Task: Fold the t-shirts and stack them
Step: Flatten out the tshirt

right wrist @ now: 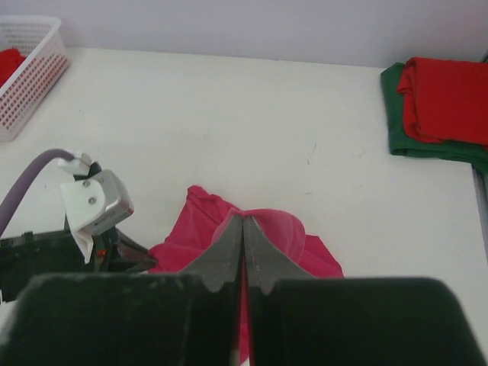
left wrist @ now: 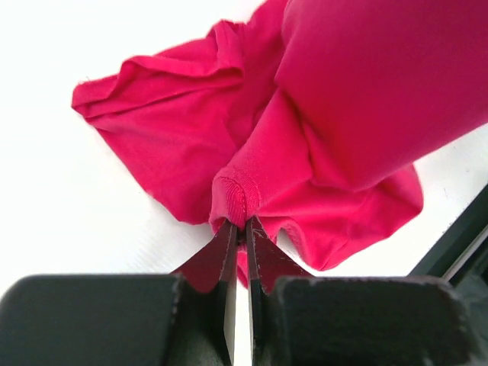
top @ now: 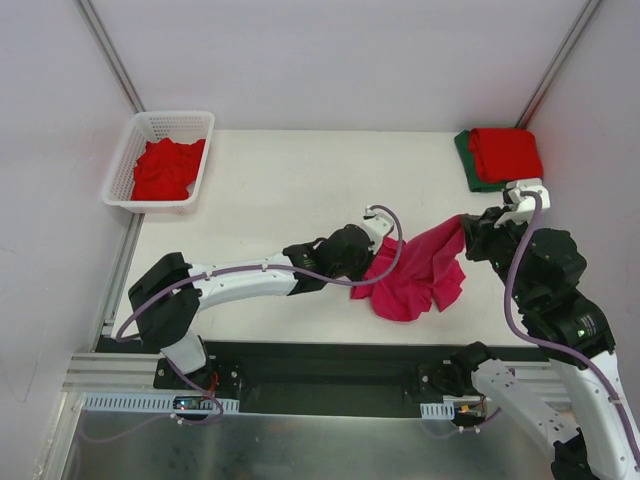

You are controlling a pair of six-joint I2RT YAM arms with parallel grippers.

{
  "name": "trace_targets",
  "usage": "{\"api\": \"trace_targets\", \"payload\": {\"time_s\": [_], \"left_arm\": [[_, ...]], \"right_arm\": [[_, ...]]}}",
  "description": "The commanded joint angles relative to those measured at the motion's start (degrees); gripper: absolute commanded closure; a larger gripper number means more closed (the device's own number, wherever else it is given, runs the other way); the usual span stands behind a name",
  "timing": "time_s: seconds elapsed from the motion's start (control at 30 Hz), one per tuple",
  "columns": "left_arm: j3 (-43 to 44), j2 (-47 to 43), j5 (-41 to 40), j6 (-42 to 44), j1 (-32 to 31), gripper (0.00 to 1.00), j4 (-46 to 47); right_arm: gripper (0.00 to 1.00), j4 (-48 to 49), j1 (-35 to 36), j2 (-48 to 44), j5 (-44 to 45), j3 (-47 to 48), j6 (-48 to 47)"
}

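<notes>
Now, magenta-pink t-shirt [top: 415,275]: mid-right on the desk [top: 270,190], near the front edge. It is strung between both arms, with its bulk sagging in a crumpled heap onto the surface.
Left fingers [left wrist: 232,240]: closed tight, and there's a stitched hem edge nipped right at the tips.
Right fingers [right wrist: 232,248]: shut just as firmly on a rounded fold of the same pink cloth, at the shirt's far-right end.
Step in hand: looks like spreading the shirt out flat before any fold.
Doing it well: the two pinches want to draw apart evenly until the cloth goes taut. Then it should be lowered flat, with no jerk that could slip a thin hem out of the tips. The heap under the span needs to shake loose first, or the fold will trap wrinkles.
Finished stack: a red t-shirt [top: 505,153], folded, lies on a dark green t-shirt [top: 470,168] in the far right corner.
Waiting: crumpled red t-shirts [top: 165,168] sit in the white basket [top: 150,125] at far left.
Left wrist view: it alone shows the hem stitching inside the pinch, which the arm hides from above.
Right wrist view: it shows its own grip clearly, with the stack and the basket corner behind.
Top view: only here can the whole span and the droop be read.
Unclear: which parts of the shirt each side holds.
</notes>
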Motion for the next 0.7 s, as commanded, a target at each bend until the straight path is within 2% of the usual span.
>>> {"api": "trace_targets", "payload": {"time_s": [0.0, 0.3, 0.67], "left_arm": [[2.76, -3.25, -3.03, 4.06, 1.79, 1.00, -2.08], [4.52, -5.89, 0.49, 5.64, 8.37, 1.00, -2.17], [8.82, -2.81, 4.44, 7.57, 13.30, 1.00, -3.75]], "right_arm": [[0.99, -2.56, 0.05, 2.30, -8.88, 1.67, -1.44], [0.99, -4.32, 0.05, 2.66, -13.65, 1.68, -1.01], [0.98, -4.85, 0.05, 3.27, -26.81, 1.85, -2.23]]}}
